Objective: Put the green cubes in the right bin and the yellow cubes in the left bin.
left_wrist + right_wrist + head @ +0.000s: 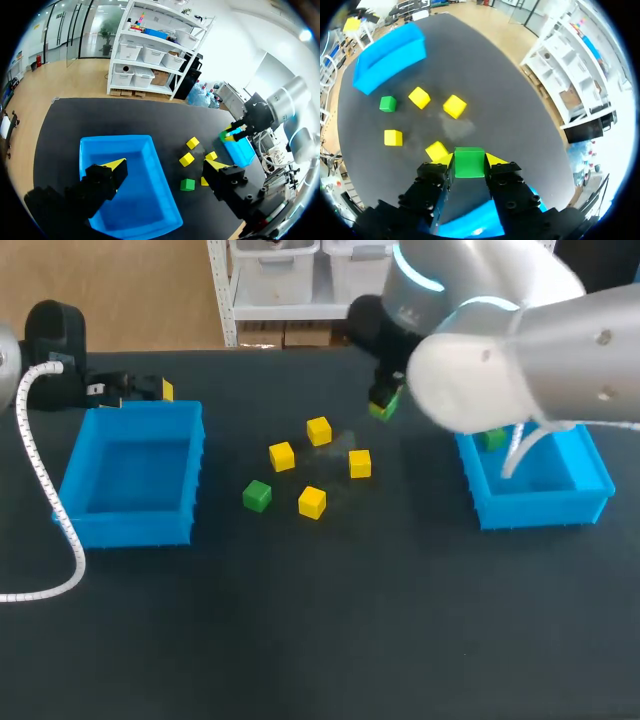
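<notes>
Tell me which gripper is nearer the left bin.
Left. The left gripper is at the left bin's back rim; the right gripper, shut on a green cube, is across the table.

Dark table (300, 640), left blue bin (130, 525), right blue bin (540, 508), four yellow cubes (282, 456) and one green cube (257, 495) loose between them

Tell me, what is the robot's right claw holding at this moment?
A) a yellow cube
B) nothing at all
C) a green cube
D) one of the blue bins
C: in the right wrist view, both yellow-tipped fingers of the right gripper press against the sides of a green cube, which is held above the table.
</notes>
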`<state>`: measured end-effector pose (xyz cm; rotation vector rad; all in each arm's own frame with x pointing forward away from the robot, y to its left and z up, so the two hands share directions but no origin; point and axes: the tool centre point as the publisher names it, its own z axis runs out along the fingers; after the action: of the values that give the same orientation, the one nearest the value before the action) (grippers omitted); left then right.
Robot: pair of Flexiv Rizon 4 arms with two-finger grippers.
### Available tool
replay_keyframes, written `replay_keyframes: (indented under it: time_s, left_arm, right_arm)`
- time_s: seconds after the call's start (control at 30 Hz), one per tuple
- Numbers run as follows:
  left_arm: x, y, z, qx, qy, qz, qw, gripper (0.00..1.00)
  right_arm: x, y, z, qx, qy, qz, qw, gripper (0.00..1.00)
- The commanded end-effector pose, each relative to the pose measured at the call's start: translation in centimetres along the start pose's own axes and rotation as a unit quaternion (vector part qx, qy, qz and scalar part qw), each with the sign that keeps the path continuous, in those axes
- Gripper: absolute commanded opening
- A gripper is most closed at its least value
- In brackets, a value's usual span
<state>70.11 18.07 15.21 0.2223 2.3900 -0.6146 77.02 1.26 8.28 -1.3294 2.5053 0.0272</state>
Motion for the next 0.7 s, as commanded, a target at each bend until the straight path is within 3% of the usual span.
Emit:
replay_keyframes:
  time_s: [0.03,0.43,0.7]
  left_arm:
    - [0.1,0.2,0.0,0.005,-0.003,0.001,1.000,1.00]
    - [0.1,0.2,0.0,0.005,-0.003,0.001,1.000,1.00]
    - [0.1,0.2,0.0,0.005,-0.003,0.001,1.000,1.00]
  right_arm:
    - [3.3,-1.2,-2.3,0.012,-0.030,0.009,0.999,0.00]
    - [9.1,-5.8,-3.4,0.035,-0.019,0.069,0.997,0.00]
    - [12.5,-7.3,-3.6,0.042,-0.012,0.099,0.994,0.00]
